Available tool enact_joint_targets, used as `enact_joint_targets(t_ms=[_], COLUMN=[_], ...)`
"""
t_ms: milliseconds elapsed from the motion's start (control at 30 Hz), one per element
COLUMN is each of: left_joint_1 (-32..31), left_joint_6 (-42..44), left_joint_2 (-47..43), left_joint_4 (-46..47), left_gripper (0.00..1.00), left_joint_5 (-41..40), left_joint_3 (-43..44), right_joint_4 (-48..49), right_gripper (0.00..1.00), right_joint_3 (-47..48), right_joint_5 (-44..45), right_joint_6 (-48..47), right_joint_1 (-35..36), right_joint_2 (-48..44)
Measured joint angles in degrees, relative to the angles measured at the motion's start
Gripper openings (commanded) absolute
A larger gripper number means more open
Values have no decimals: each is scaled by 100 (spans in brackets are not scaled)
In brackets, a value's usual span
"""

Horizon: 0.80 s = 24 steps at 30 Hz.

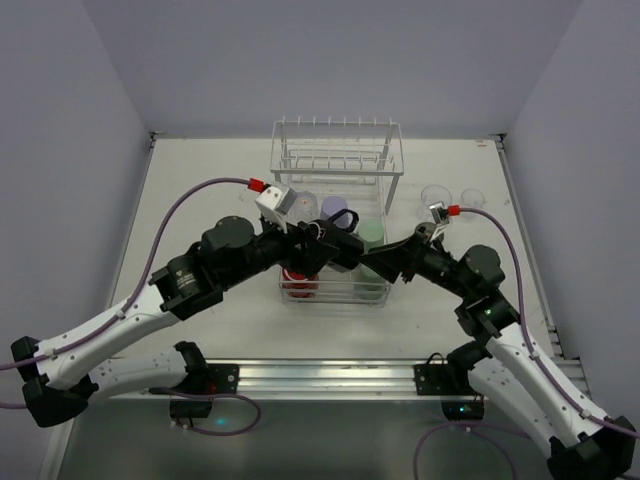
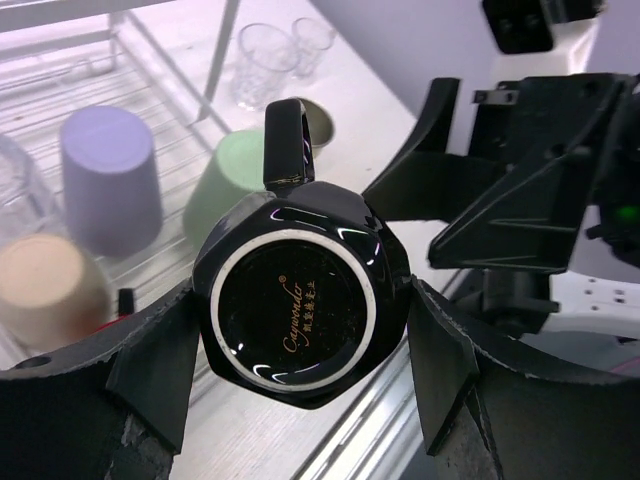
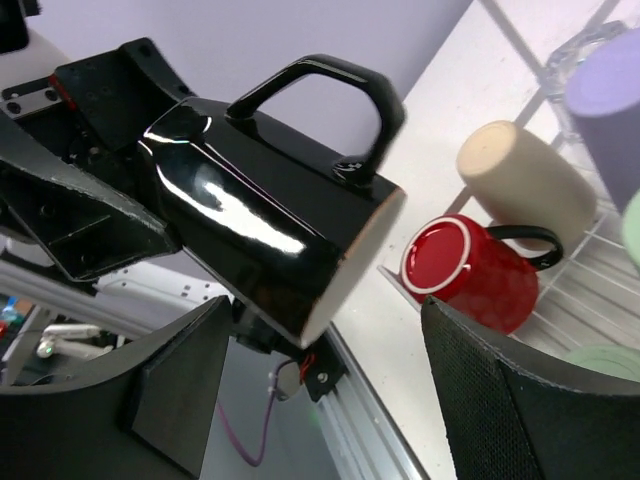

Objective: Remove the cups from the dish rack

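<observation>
**Q:** Item 1, pos. and hold?

**A:** Black mug [image 3: 250, 215]: out of the rack, held in mid-air over the lower basket of the dish rack [image 1: 385, 135], btwn both arms. It is pinched across the body by the L end effector [image 2: 300, 335], w/ its base turned to that wrist cam and its handle up. The hold on the body is judged deliberate, since rim and handle are left free for a 2nd grip.

**Q:** Other arm?

**A:** R end effector [image 3: 322, 345]: fingers are spread wide and set either side of the mug's mouth end. No contact is seen. A hand-over L to R is presumed, not confirmed.

**Q:** Items listed in the rack?

**A:**
- Red mug [image 3: 470, 270], laid on its side, base toward the R wrist cam.
- Tan cup [image 3: 525, 175], just beside the red mug.
- Lavender cup [image 2: 110, 175], base up.
- Pale green cup [image 2: 235, 180], tilted.

This is prob. how they were set for draining. Handles and bases are thus exposed, and the mouths are mostly hidden.

**Q:** Items outside the rack?

**A:** 2 clear tumblers [image 1: 435, 195] are stood upright on the tabletop [image 1: 200, 190], near the rack's R side. That spot is judged to be the drop zone, w/in easier reach of the R arm, which would explain the transfer. The task is reckoned at an early stage.
</observation>
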Motion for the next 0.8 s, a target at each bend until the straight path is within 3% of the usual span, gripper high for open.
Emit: enact_joint_targets(t_ms=[133,300,367,400,467,500,567,667,800], left_joint_1=[0,2,9,22,33,42,35,-9,24], left_joint_6=[-356,-710,-811,-872,-1036,-1165,-1467,-1403,-1005], left_joint_2=[20,33,28,13,-48,-105,-234,-378,-721], left_joint_4=[750,1567,1895,2090,2415,2566,2798,2894,2787], left_gripper=[0,1,7,19,40,64,88,100,100], left_joint_5=[330,590,621,634,667,730,857,859,570], left_joint_3=[-361,-756,-879,-953,-1113,-1189,-1322,-1366,-1329], right_joint_4=[557,1316,1665,1871,2229,2549,3202,3530,2682], right_gripper=[71,52,45,33,21,9,0,0,0], right_joint_3=[-31,-33,-76,-129,-249,-345,-472,-505,-474], right_joint_5=[-109,-155,-153,-144,-146,-164,-238,-223,-149], right_joint_6=[210,474,643,728,918,1012,1161,1198,946], right_joint_1=[280,581,636,662,695,728,813,837,813], right_joint_2=[267,494,535,542,542,533,466,262,129])
